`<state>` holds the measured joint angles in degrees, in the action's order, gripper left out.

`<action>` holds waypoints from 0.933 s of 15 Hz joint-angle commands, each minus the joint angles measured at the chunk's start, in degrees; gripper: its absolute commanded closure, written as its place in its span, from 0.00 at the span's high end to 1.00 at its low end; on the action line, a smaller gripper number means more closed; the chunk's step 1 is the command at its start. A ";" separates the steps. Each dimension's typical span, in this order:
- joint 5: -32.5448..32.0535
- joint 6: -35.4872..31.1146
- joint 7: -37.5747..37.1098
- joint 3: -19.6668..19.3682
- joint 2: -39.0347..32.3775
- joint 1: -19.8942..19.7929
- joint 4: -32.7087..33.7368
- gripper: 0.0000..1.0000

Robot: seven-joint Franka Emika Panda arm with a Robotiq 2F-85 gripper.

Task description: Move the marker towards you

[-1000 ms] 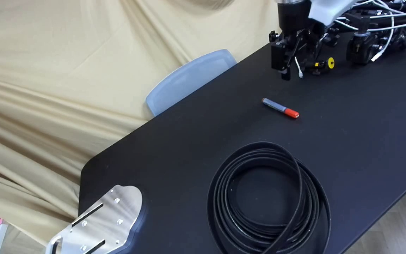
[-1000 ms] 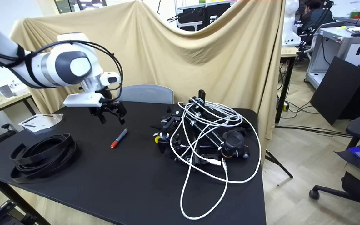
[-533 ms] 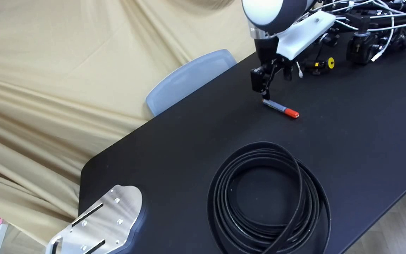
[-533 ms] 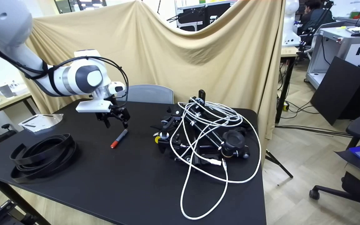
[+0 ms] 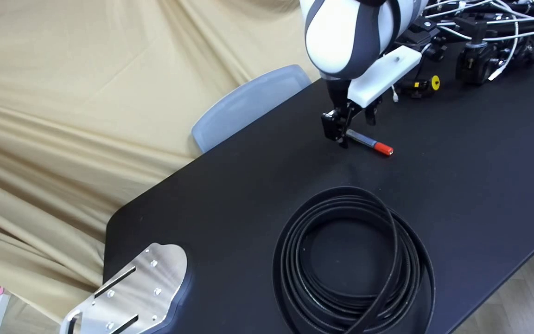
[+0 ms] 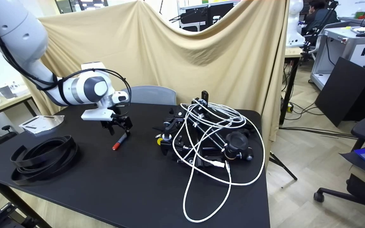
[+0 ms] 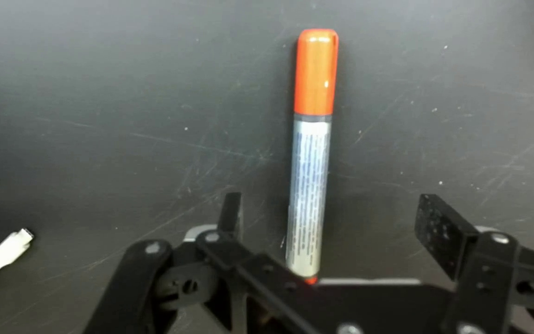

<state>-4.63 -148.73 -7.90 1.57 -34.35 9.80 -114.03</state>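
The marker lies flat on the black table, with a grey-blue barrel and a red cap; it shows in both exterior views [image 5: 370, 143] [image 6: 121, 142] and in the wrist view [image 7: 312, 153]. In the wrist view its red cap points up, away from the gripper, and its tail end is partly hidden by the gripper's linkage. My gripper [image 7: 329, 215] is open, with its fingers on either side of the marker's barrel and apart from it, the left finger nearer. In both exterior views the gripper [image 5: 357, 133] [image 6: 120, 133] is low over the barrel's tail end.
A coiled black cable [image 5: 290, 264] lies on the table [image 5: 230, 208] near the marker. A metal plate [image 5: 155, 273] is at one end. Black tripod gear [image 6: 236, 141] with looped white cables [image 6: 184, 202] is at the other end. A chair back [image 6: 154, 95] stands behind the table edge.
My gripper has moved down and across to the marker, from above and beyond it to low around its tail end. It stays open. The marker has not moved.
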 commanded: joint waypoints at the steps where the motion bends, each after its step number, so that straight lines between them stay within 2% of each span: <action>1: -0.39 1.38 -3.54 -1.79 -1.90 1.89 2.71 0.70; 9: -0.25 1.27 -4.95 -3.00 -2.00 2.48 2.82 0.12; 11: -0.13 1.43 -4.86 -3.01 -1.99 2.30 2.72 0.01; 14: -0.20 1.70 -5.19 -3.22 -0.94 2.41 1.86 0.05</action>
<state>-4.59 -148.60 -10.81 -0.87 -36.05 11.49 -112.38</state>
